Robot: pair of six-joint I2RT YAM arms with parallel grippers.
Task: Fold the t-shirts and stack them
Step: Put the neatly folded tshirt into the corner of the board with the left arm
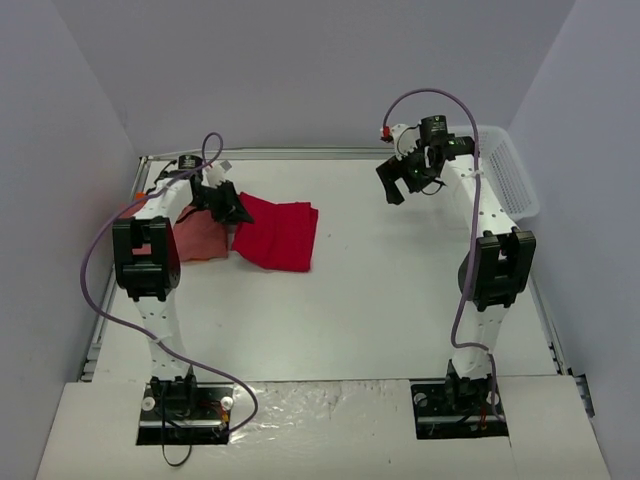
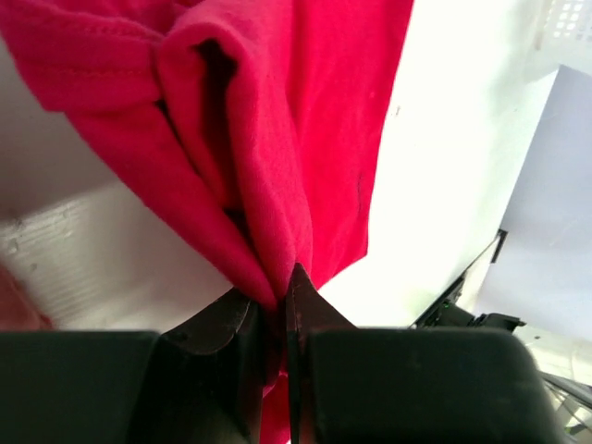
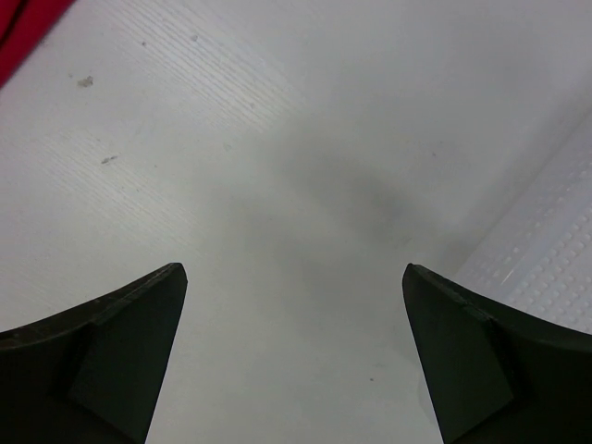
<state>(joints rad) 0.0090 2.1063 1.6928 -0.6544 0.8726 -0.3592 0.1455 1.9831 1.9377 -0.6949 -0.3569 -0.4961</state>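
Note:
A bright red t-shirt (image 1: 280, 232) lies folded on the table at the back left. A salmon pink t-shirt (image 1: 200, 235) lies just left of it, partly under my left arm, with a thin orange edge (image 1: 205, 259) at its near side. My left gripper (image 1: 232, 210) is shut on a bunched fold of the red t-shirt (image 2: 268, 166), the cloth pinched between the fingertips (image 2: 301, 296). My right gripper (image 1: 408, 180) is open and empty, held above the bare table at the back right; in its wrist view (image 3: 294, 277) only a sliver of red cloth (image 3: 23, 23) shows at top left.
A white plastic mesh basket (image 1: 508, 175) stands at the back right edge, beside my right arm; its wall shows in the right wrist view (image 3: 541, 259) and the left wrist view (image 2: 566, 28). The table (image 1: 400, 290) has a raised rim along the back.

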